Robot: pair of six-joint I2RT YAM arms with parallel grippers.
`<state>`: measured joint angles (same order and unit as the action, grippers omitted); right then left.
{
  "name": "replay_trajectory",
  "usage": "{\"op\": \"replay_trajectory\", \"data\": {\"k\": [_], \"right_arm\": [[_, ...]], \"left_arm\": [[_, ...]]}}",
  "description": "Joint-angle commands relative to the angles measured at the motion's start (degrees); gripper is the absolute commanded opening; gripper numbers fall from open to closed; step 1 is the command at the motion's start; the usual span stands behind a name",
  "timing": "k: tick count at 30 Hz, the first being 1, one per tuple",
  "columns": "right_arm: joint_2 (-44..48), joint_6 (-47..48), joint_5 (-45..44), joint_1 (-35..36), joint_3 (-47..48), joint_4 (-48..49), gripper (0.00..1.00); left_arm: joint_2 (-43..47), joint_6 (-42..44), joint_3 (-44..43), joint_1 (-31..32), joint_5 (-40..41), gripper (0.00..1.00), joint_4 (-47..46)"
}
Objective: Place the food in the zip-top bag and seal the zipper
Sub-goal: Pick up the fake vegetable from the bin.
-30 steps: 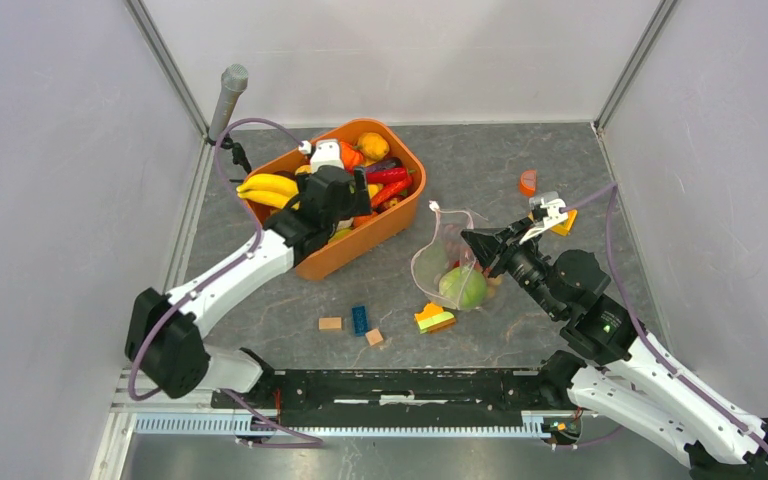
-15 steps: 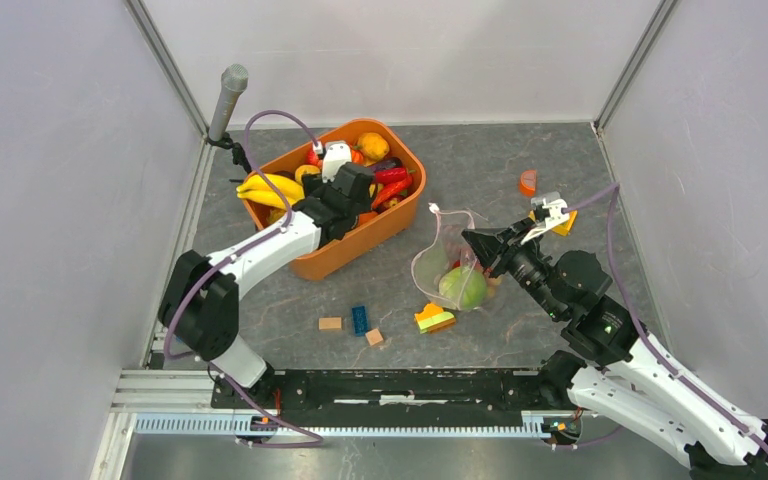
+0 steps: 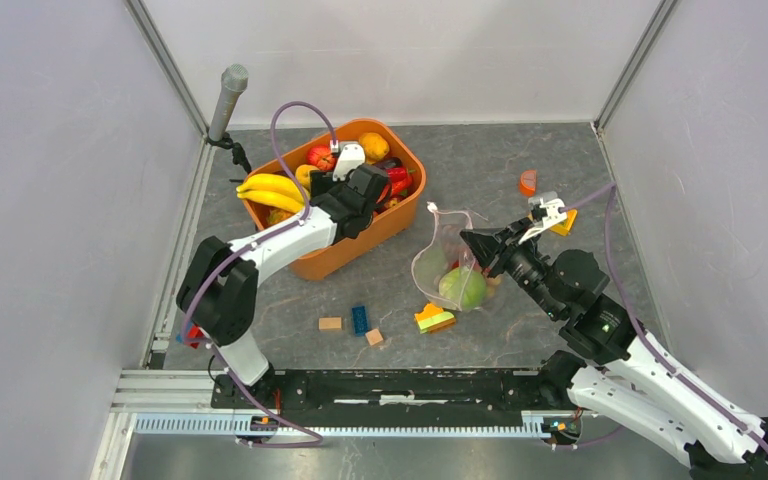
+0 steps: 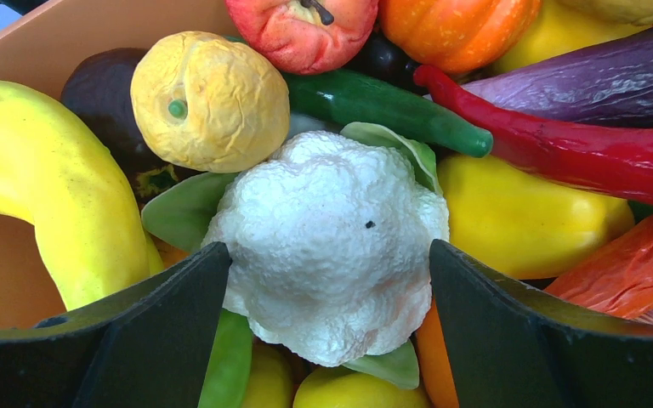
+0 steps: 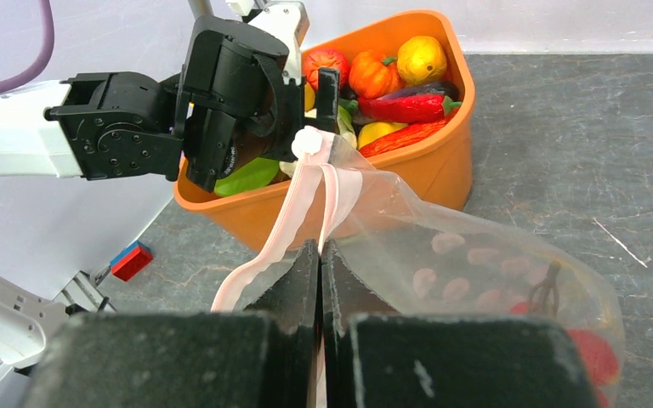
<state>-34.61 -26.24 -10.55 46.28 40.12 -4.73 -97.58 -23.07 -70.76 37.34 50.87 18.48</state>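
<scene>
**Bright food, orange tub, grey worktop**

The tub (image 3: 345, 255) is plain orange. In it, a white cauliflower (image 4: 327, 255) with pale green leaves lies among a yellow banana (image 4: 68, 212), a wrinkled yellow lemon (image 4: 208, 98), a red apple (image 4: 302, 25), a glossy red chilli (image 4: 561, 149), a dark green cucumber (image 4: 383, 102) and a streaky purple aubergine (image 4: 595, 81). The zip-top bag (image 5: 476, 263) is clear, its zipper (image 5: 282, 223) pale pink, the slider (image 5: 308, 143) white. The worktop (image 3: 480, 160) is dark grey, marbled.

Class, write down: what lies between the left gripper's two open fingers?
The white cauliflower, lying in the orange tub. The left wrist view shows it framed by the open left gripper.
</scene>
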Motion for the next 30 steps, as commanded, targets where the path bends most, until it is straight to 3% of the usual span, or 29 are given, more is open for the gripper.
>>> {"op": "replay_trajectory", "data": {"k": [1,17,19,30], "right_arm": [[-0.1,-0.4,0.3,0.2,0.2,2.6,0.0],[0.6,-0.4,-0.6,0.2,0.2,1.9,0.0],[0.6,-0.3,-0.8,0.2,0.4,1.9,0.0],[1.0,-0.3,-1.4,0.2,0.3,1.5,0.0]], "left_arm": [[-1.4,1.5,-1.7,-0.3,3.4,0.89,1.5],[0.9,1.1,0.7,-0.3,-1.5,0.07,2.3],[2.2,1.5,0.8,-0.3,-2.3,0.02,2.3],[12.6,3.8,0.3,1.4,-12.8,0.02,2.4]]}}
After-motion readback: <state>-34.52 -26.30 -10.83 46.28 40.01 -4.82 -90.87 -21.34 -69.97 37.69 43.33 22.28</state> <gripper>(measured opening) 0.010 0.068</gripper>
